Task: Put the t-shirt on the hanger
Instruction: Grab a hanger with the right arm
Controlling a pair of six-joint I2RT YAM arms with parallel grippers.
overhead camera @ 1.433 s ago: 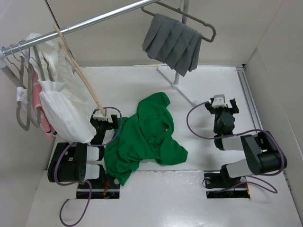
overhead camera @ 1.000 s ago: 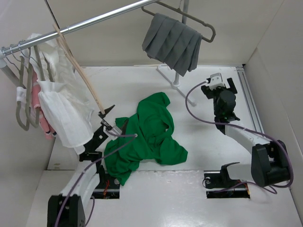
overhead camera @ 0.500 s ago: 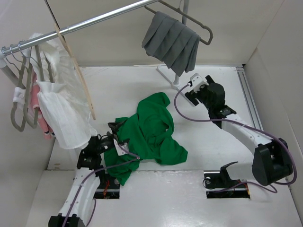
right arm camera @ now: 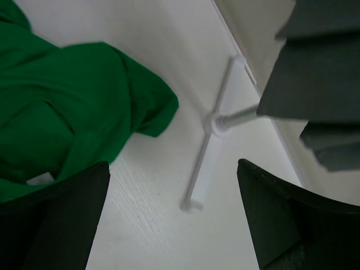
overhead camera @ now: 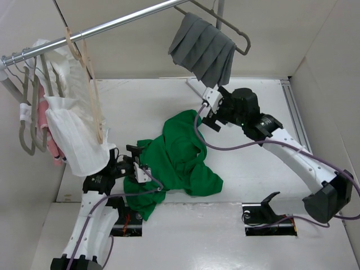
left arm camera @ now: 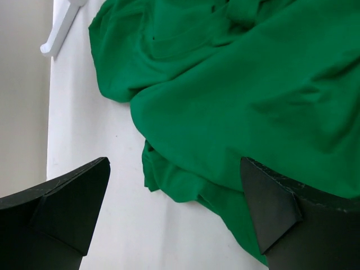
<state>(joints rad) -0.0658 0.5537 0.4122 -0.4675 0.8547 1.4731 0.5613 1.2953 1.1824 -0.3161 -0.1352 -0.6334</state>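
Where pale walls box in the white worktop [overhead camera: 146,101], rail [overhead camera: 112,23] overhead, white garments [overhead camera: 73,135] hung at its left, grey cloth [overhead camera: 202,50] behind, green t-shirt [overhead camera: 174,157] crumpled mid-worktop, tan hanger [overhead camera: 93,107] on the rail, left tool [left arm camera: 174,169] wide over the shirt's edge, right tool [right arm camera: 173,166] wide, empty.

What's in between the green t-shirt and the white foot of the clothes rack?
Nothing, just bare white table. The right wrist view shows it best: the t-shirt and the rack foot lie apart with only tabletop between.
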